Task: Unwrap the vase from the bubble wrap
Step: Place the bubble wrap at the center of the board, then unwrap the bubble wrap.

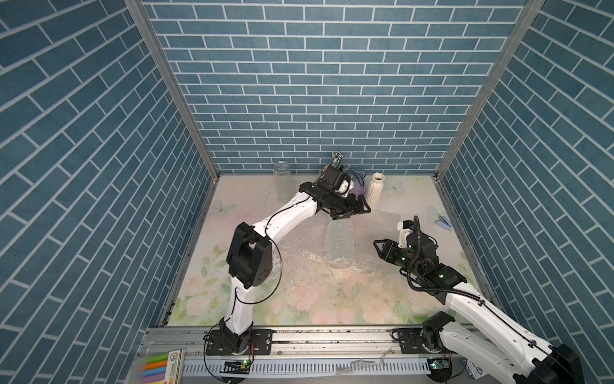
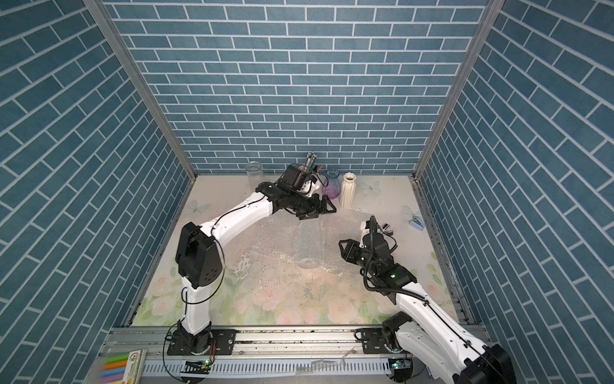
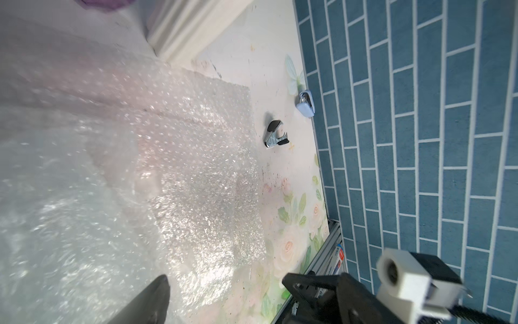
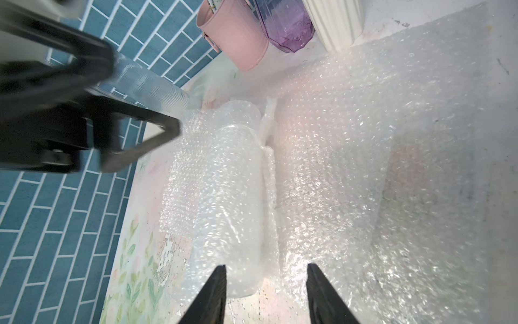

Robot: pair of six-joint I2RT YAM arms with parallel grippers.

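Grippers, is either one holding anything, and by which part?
Nothing is held: left gripper and right gripper both stand open near the bubble wrap.

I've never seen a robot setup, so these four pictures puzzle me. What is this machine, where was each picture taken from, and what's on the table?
Two white robot arms are fixed at the table's front. Two pictures look down from overhead; two come from cameras on the wrists. On the table lies a spread sheet of bubble wrap, its middle rolled into a tube, seemingly around a vase. At the back stand a white vase, a purple vase and a clear jar. The left fingers and right fingers are open, holding nothing.
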